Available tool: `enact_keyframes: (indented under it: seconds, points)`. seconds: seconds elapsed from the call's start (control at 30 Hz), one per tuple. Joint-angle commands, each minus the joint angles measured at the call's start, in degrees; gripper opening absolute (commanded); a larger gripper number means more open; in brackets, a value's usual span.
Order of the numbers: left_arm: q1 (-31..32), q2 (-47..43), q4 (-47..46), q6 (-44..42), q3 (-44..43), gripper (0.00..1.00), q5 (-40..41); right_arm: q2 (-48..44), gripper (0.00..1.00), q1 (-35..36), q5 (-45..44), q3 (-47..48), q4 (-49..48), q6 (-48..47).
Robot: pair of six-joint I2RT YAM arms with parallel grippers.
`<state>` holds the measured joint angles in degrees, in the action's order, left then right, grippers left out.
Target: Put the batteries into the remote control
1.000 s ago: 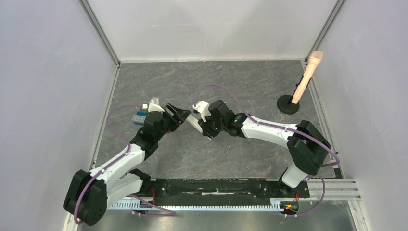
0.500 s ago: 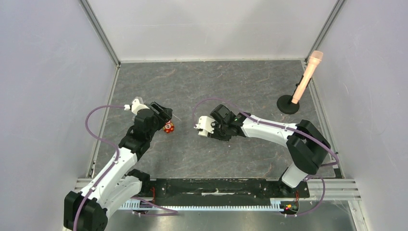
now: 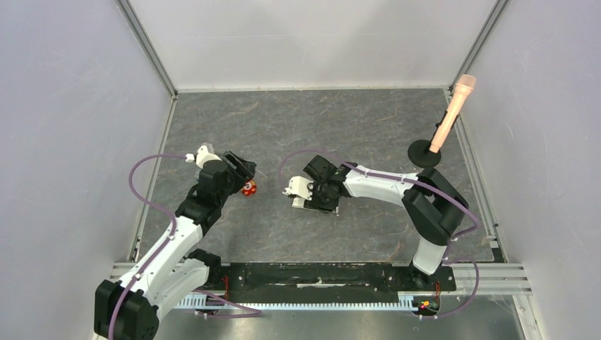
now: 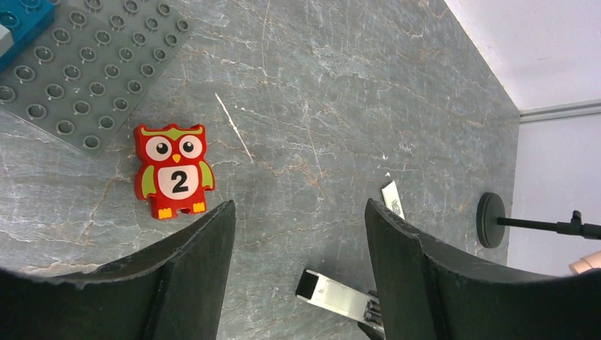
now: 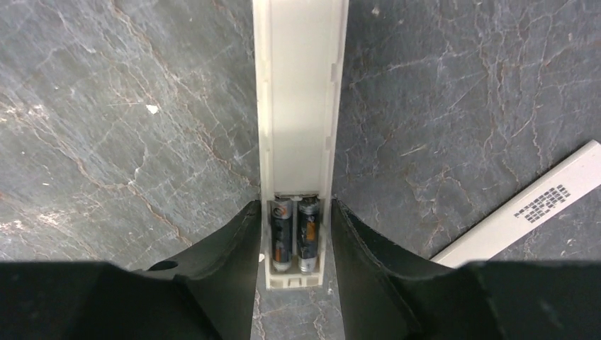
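The left gripper (image 4: 298, 212) hangs wide open, empty, near the red owl toy (image 4: 175, 172). Rightward, the slim white plastic remote (image 5: 298, 106) lies flat, dark cylindrical batteries (image 5: 294, 237) seated. The right gripper (image 5: 295, 212) straddles it, grip unclear. Likely light, stiff: pinch long edges.

White remote control (image 5: 296, 106) is lying flat, back open, near the tabletop's (image 3: 368, 127) centre; two dark batteries (image 5: 293, 234) are sitting side by side in its end compartment.

Left arm (image 3: 170, 244), right arm (image 3: 375, 183): white links, black joints, looping purple cables (image 3: 135, 170); gripper fingers (image 4: 191, 283) black, broad, curved.
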<state>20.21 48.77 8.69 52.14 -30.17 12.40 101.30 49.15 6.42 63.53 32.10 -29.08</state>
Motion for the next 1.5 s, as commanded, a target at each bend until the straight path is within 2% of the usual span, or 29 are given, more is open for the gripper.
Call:
enact_keyframes:
  seconds: [0.0, 0.07, 0.2, 0.37, 0.53, 0.77, 1.03, 1.33, 1.47]
  points:
    - [-0.5, 1.1, -0.9, -3.4, -2.8, 0.72, -1.5, 0.1, 0.46, -0.6, -0.8, 3.5, 0.9, 2.5]
    - [-0.5, 2.0, -1.8, -3.7, -3.0, 0.72, -2.1, -1.8, 0.55, -1.1, -0.9, 3.7, 0.4, 3.7]
    - [-0.4, 4.1, -2.4, -4.5, -3.9, 0.72, -3.5, -7.4, 0.65, -2.7, 0.2, 1.6, -3.3, 6.6]
    - [-0.4, 4.7, -4.1, -4.2, -3.5, 0.72, -4.7, -12.0, 0.68, -9.1, -1.1, -1.6, -8.7, 11.7]
    - [-0.5, 5.3, -4.4, -4.4, -4.0, 0.72, -6.4, -6.6, 0.7, -14.2, -8.8, 0.2, -7.2, 13.5]
    - [-0.4, 8.5, -5.3, -5.7, -6.2, 0.72, -10.9, 0.5, 0.71, -18.1, -9.2, 4.8, -2.0, 15.7]
    - [-0.4, 13.7, -8.4, -4.4, -7.4, 0.71, -14.9, 3.1, 0.7, -18.5, -6.6, 5.6, -1.0, 15.8]
    - [-0.4, 17.6, -10.8, -3.5, -9.3, 0.7, -17.0, 5.4, 0.61, -18.6, -3.6, 5.2, 0.9, 16.5]
    - [-0.5, 18.3, -10.9, -3.5, -9.9, 0.69, -17.2, 7.6, 0.51, -18.6, -3.0, 5.6, 2.3, 16.9]
